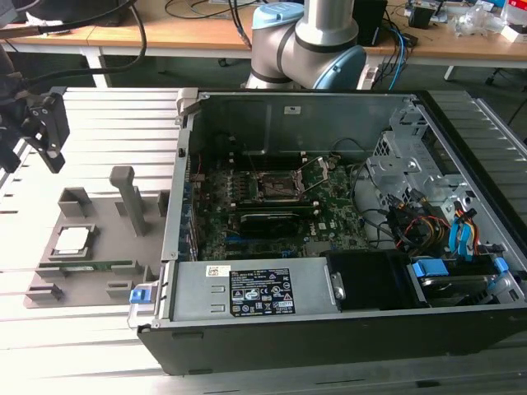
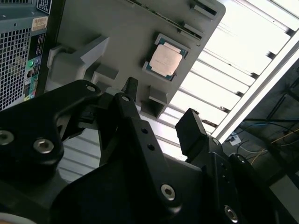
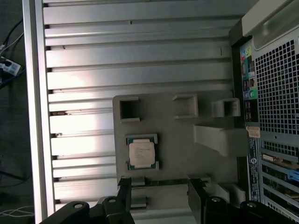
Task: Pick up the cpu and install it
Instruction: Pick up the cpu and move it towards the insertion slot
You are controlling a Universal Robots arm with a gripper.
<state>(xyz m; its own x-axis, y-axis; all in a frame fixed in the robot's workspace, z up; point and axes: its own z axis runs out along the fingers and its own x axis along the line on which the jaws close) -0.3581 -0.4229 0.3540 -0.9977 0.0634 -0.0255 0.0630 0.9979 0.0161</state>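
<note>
Gripper (image 1: 48, 132) hangs at about 10 o'clock in the exterior view, above the ribbed metal table (image 1: 115, 132). Its fingers (image 3: 124, 196) are spread apart with nothing between them. Cpu (image 1: 72, 239) lies flat, silvery top up, in a square seat on the grey fixture plate (image 1: 99, 284), roughly 5 o'clock from the gripper and untouched. Open computer case (image 1: 296, 111) stands just beside the plate at its 3 o'clock. Black socket (image 1: 278, 186) sits mid-board inside.
</note>
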